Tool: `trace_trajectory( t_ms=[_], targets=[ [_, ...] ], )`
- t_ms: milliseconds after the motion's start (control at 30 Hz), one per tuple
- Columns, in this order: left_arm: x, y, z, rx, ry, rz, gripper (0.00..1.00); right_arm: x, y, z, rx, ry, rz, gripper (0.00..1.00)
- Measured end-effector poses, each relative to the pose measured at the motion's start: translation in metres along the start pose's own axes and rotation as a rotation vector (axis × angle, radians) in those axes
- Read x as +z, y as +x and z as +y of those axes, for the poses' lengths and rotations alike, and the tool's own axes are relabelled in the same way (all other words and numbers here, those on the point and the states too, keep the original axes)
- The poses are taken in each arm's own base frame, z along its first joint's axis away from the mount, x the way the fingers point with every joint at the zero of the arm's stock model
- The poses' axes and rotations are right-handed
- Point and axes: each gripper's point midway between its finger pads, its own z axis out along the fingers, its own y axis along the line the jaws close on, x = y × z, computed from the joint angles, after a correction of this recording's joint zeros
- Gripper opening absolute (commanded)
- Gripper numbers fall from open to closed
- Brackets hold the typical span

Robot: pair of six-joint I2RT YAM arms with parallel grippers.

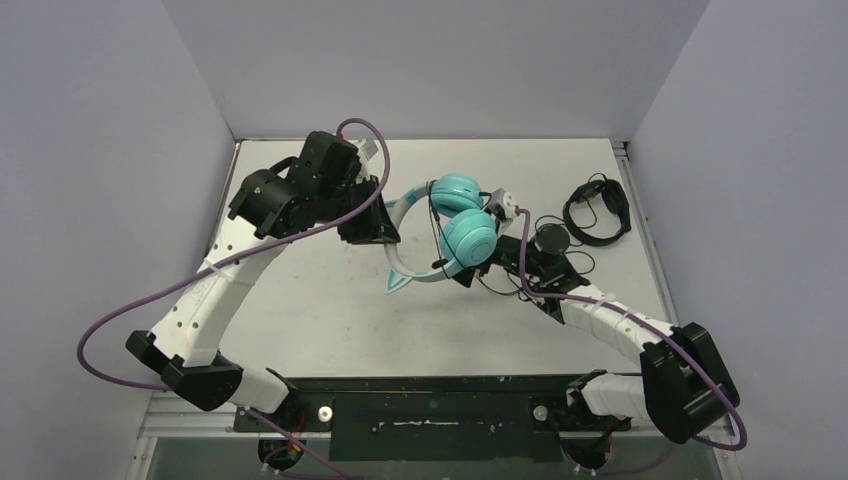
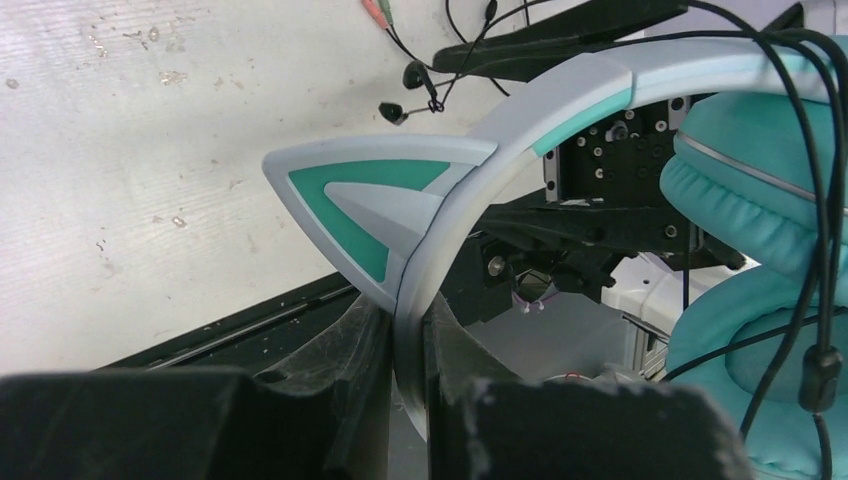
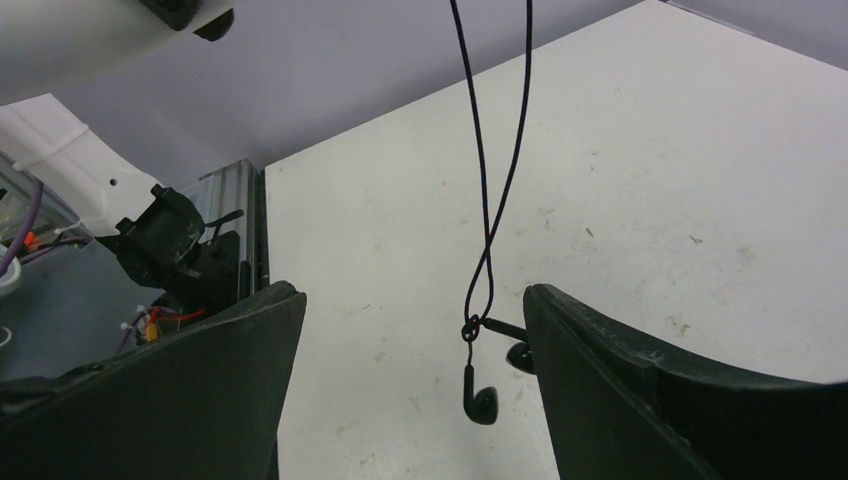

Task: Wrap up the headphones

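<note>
On the left, the left gripper (image 2: 410, 345) is squeezed tight on the pale plastic headband (image 2: 700, 65). That keeps the teal over-ear headphones (image 1: 458, 225) with round soft cups lifted over the middle of the table, steady for wrapping. A thin black cable (image 3: 489, 255) drapes over the cups and drops down. The right gripper (image 3: 415, 340) waits under it, fingers wide apart and holding nothing, likely ready to catch the cable. Far right, all-black headphones (image 1: 597, 210) lie on the scuffed white table (image 1: 330, 310). Plain grey walls (image 1: 430, 60) close it in.
</note>
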Motion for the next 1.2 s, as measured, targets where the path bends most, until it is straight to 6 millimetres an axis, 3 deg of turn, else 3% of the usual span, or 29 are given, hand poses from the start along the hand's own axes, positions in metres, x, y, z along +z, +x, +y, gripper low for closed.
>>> trace_trajectory(
  t_ms=[500, 600, 800, 900, 1067, 1200],
  targets=[
    [-0.020, -0.006, -0.017, -0.005, 0.057, -0.027, 0.00, 0.051, -0.015, -0.035, -0.046, -0.020, -0.047, 0.75],
    [-0.028, -0.008, -0.021, -0.002, 0.070, -0.039, 0.00, 0.057, -0.019, -0.036, -0.055, -0.029, -0.056, 0.64],
    [-0.034, -0.010, -0.025, 0.002, 0.082, -0.047, 0.00, 0.070, -0.019, -0.023, -0.063, -0.087, -0.062, 0.15],
    [-0.033, -0.009, -0.024, 0.003, 0.078, -0.043, 0.00, 0.073, -0.018, -0.013, -0.046, -0.117, -0.059, 0.00],
    [-0.029, -0.014, -0.020, -0.001, 0.063, -0.048, 0.00, 0.062, -0.010, 0.004, -0.008, -0.118, -0.050, 0.00],
    [-0.015, -0.023, -0.010, -0.025, 0.042, -0.073, 0.00, 0.049, -0.015, 0.034, -0.001, -0.128, -0.066, 0.00]
  ],
)
